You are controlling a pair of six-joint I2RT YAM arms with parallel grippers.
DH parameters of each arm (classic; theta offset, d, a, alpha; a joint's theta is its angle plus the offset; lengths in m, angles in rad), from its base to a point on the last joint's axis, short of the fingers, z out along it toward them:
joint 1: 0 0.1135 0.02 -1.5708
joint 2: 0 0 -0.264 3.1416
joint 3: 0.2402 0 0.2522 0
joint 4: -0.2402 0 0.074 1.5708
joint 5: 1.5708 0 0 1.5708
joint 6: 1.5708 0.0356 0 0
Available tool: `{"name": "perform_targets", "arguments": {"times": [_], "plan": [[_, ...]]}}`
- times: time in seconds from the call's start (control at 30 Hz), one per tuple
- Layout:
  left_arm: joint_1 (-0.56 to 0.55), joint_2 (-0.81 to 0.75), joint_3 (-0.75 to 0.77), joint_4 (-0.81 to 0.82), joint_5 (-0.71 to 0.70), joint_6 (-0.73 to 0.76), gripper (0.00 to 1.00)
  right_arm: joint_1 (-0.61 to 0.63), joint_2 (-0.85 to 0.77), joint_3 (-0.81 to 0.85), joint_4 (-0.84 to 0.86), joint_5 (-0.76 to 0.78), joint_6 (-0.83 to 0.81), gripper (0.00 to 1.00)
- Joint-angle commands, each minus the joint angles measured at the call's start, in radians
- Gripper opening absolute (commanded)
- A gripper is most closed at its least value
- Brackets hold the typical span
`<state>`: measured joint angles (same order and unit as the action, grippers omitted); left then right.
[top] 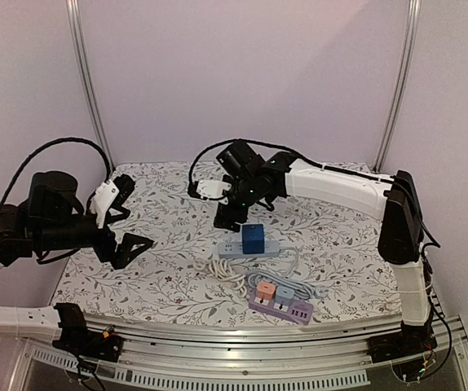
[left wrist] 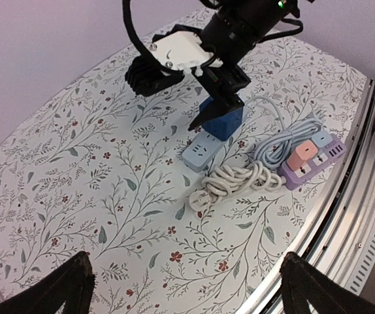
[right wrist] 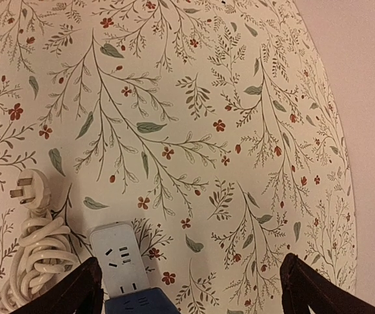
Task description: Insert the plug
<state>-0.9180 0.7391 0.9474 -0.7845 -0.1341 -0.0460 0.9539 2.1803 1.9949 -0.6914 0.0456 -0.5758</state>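
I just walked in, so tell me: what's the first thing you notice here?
The bright blue plug stands on a pale power strip mid-table, with the right gripper open close by. Nearer the front edge lies a purple power strip carrying pink and blue plugs, beside a coiled white cable.

We record two arms of like build. The right arm [top: 344,189] has long white shell links set between black joint housings, and a small green light [top: 253,194] is lit near its wrist. A white camera housing [left wrist: 178,51] sits at that wrist, with small screws on its face. The right gripper [left wrist: 184,91] has black, wedge-shaped fingers [right wrist: 311,288]. A black cable [top: 205,159] loops off the wrist. The left arm [top: 46,224] shows bulky black housings, white links lower down, and a second black cable [top: 55,145] arching above. The left gripper [left wrist: 191,288] has matching dark tapered fingers.
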Motion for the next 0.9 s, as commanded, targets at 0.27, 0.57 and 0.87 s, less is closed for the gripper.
{"name": "perform_targets", "arguments": {"times": [0.27, 0.57, 0.87], "plan": [[-0.001, 0.007, 0.022, -0.005, -0.006, -0.027, 0.99, 0.005, -0.125, -0.051, -0.038, 0.08, 0.516, 0.84], [-0.001, 0.006, 0.001, 0.019, -0.002, -0.033, 0.99, 0.005, -0.127, -0.065, -0.228, 0.094, 0.899, 0.41], [-0.001, 0.017, 0.001, 0.028, 0.01, -0.026, 0.99, 0.005, -0.145, -0.148, -0.254, 0.127, 0.994, 0.4]]}}
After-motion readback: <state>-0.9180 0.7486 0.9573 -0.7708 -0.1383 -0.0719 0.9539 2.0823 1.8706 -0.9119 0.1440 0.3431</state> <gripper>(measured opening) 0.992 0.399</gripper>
